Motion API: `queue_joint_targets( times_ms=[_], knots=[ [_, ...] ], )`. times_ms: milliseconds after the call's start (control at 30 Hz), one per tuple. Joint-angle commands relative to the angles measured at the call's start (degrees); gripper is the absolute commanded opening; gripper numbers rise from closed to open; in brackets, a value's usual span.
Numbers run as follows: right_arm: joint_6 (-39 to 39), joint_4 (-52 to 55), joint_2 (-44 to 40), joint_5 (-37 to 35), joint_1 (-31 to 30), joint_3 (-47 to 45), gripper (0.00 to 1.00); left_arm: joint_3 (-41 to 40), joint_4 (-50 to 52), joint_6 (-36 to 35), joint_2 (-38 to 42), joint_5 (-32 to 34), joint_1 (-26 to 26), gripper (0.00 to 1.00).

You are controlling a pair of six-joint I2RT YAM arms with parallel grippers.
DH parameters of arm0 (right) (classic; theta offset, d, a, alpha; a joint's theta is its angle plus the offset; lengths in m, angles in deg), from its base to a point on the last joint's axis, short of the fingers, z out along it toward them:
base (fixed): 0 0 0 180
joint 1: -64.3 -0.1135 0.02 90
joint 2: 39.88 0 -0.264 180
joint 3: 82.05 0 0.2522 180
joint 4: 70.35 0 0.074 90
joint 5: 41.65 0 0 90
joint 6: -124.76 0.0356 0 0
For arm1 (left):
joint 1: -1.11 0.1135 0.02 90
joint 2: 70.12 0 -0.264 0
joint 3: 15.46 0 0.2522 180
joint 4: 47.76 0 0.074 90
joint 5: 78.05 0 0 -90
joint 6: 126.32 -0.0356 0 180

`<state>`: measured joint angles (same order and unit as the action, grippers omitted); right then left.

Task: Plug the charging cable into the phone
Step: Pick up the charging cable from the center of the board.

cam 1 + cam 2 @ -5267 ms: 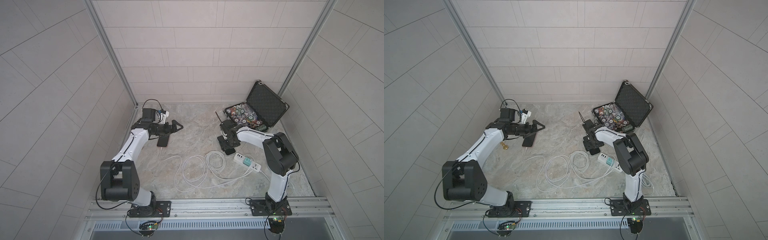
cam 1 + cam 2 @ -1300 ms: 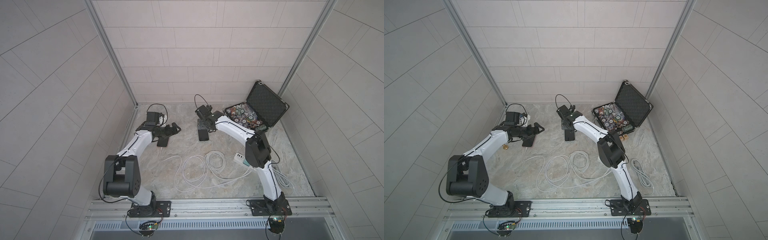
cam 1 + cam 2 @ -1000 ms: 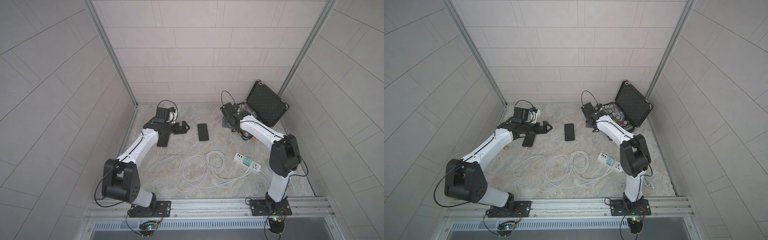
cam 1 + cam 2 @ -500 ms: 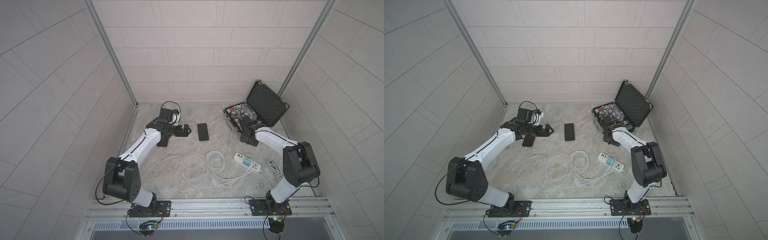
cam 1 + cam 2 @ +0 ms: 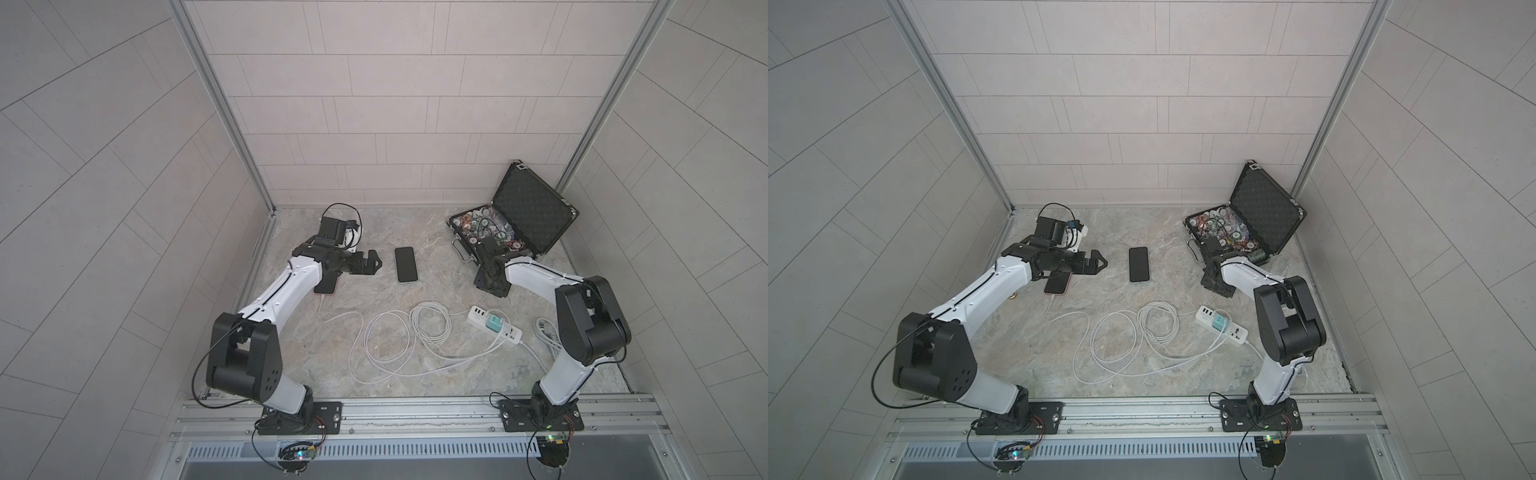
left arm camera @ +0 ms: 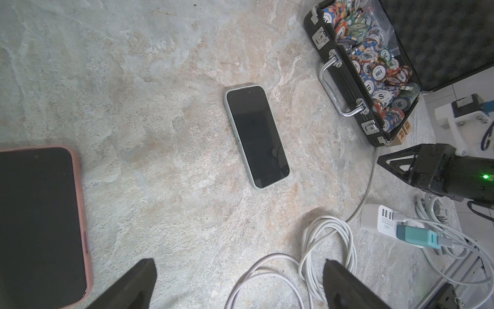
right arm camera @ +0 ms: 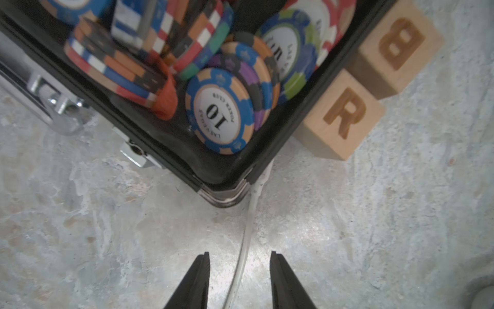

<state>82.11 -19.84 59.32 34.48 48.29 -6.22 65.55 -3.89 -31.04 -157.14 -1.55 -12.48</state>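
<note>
Two phones lie flat on the stone-look table [image 5: 386, 226], screens up. Far to the left is the phone [image 5: 326, 287] with the pink-red edge, partly hidden under the left arm in both top views. A thin white line runs up to its near end; I cannot tell if it is plugged in. The left end effector [image 5: 375, 263] hangs over the table, between the two phones, with its fingers spread wide and nothing in them. Next comes a second phone [image 5: 405, 264] with a pale edge, touching nothing. Nearer the front, the charging cable [image 6: 330, 222] lies in loose white loops. One strand leaves the loops and runs to the corner of the black case [image 5: 534, 210]. The right end effector [image 7: 239, 256] points down at that strand, close to the case corner. Its fingers stand a little apart, one on each side of the strand, and do not squeeze it. Just beside it lies a white power strip [image 5: 478, 316] with a teal adapter [image 5: 493, 323] plugged in. The case stands open, full of poker chips [image 7: 219, 112]. Two wooden letter blocks [image 7: 344, 115] sit against its side.
</note>
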Motion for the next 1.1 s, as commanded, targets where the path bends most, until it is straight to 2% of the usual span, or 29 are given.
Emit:
queue_joint_targets(
  times_ms=[0, 200, 333, 500, 633, 900, 1000, 1067],
  knots=[
    [1.1, -1.4, 1.1, -1.0, -0.2, -1.1, 0.4, 0.8, 1.0, -1.3, -1.2, -1.0, -0.3, 1.0],
    [1.1, -3.9, 3.7, -1.0, 0.0, -2.3, 0.37, 0.7, 1.0, -1.7, -1.0, -0.8, -0.3, 1.0],
    [1.9, -3.1, 3.8, 0.0, 0.4, -1.7, 0.29, 0.6, 1.0, -1.7, -0.9, -1.4, -0.4, 1.0],
    [1.8, -2.8, 2.8, -0.2, 0.4, -1.8, 0.11, 0.5, 1.0, -1.9, -0.6, -1.4, -0.4, 1.0],
    [1.9, -1.7, 0.9, -0.1, 0.4, -1.8, 0.04, 0.4, 1.0, -2.1, -0.6, -2.2, -0.4, 1.0],
    [4.0, 1.0, -10.4, -2.5, 0.3, -3.7, 0.04, 1.3, 1.5, -2.1, -0.4, -4.7, -0.4, 1.0],
    [4.2, 1.9, -14.6, -2.5, 0.2, -3.9, 0.04, 1.4, 1.5, -2.1, -0.1, -8.2, -0.4, 1.0],
    [3.5, 2.2, -17.4, -1.8, -0.4, -3.8, 0.04, 1.7, 1.5, -2.1, 0.1, -13.4, -0.4, 1.0]
  ],
)
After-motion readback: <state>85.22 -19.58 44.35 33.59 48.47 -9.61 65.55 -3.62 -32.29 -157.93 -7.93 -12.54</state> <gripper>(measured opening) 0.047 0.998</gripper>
